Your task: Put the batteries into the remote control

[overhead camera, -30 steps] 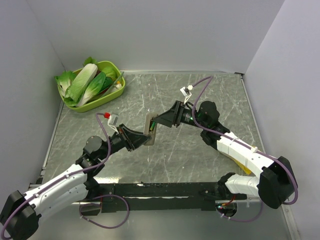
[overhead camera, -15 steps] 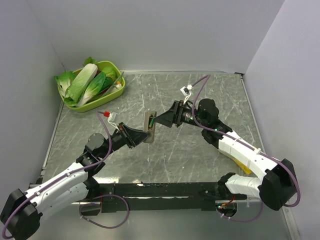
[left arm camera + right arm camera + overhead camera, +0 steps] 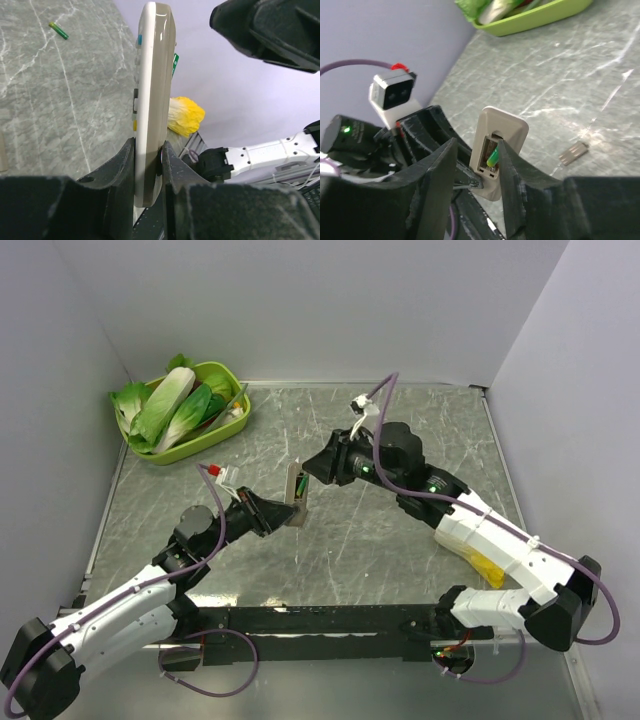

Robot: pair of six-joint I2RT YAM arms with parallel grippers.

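The top camera looks down from behind the arms on the whole worktop (image 3: pixel 350 560). The left wrist camera, close, faces the right edge; the right one faces the far-left corner. All share the remote control (image 3: pixel 297 492) (image 3: pixel 152 100) (image 3: pixel 507 122).

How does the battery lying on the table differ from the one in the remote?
The loose battery lies flat on the table, apart from both hands; the loaded battery sits tilted in the open compartment of the remote control. The loose battery touches only the table; the loaded battery rides in the remote, which the left hand clamps roughly level. Both are small green sticks with a yellowish end.
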